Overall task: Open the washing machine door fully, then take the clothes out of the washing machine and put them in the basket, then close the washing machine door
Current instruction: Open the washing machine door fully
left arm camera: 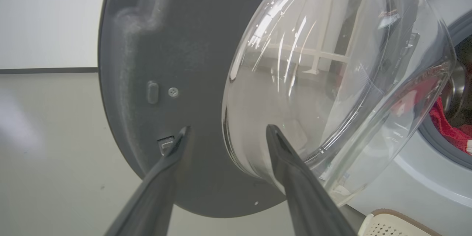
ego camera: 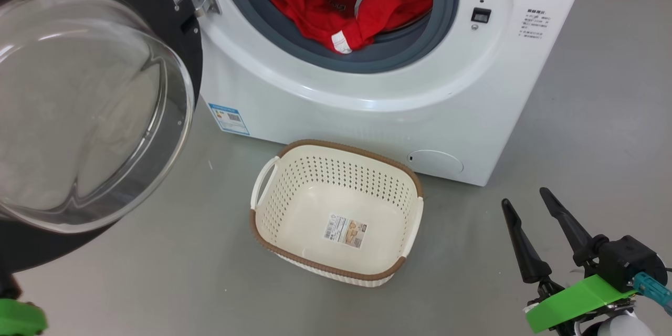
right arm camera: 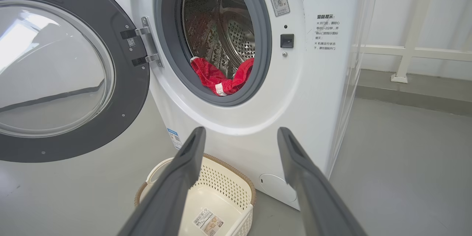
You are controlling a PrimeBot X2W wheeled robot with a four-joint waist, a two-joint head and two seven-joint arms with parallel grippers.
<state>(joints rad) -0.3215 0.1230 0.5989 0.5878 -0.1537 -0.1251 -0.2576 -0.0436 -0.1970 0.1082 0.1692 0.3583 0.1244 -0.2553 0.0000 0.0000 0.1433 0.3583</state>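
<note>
The washing machine door [ego camera: 89, 110] stands swung out to the left, its glass bowl facing me. Red clothes [ego camera: 357, 10] with white trim lie in the drum mouth of the washing machine [ego camera: 367, 121], draped over the grey ring. The basket [ego camera: 325, 173] sits on the floor before the machine, with just a paper label on its floor. My left gripper [left arm camera: 228, 129] is open just before the door's inner face [left arm camera: 166, 44], one finger in front of the glass bowl. Low on the right, my right gripper [ego camera: 525, 198] is open and holds nothing; its wrist view looks at the clothes [right arm camera: 221, 77] and the basket [right arm camera: 221, 180].
Grey floor surrounds the basket and runs along the machine's right side. A white rail frame [right arm camera: 405, 55] stands against the wall behind the machine. The open door [right arm camera: 125, 92] takes up the space left of the basket.
</note>
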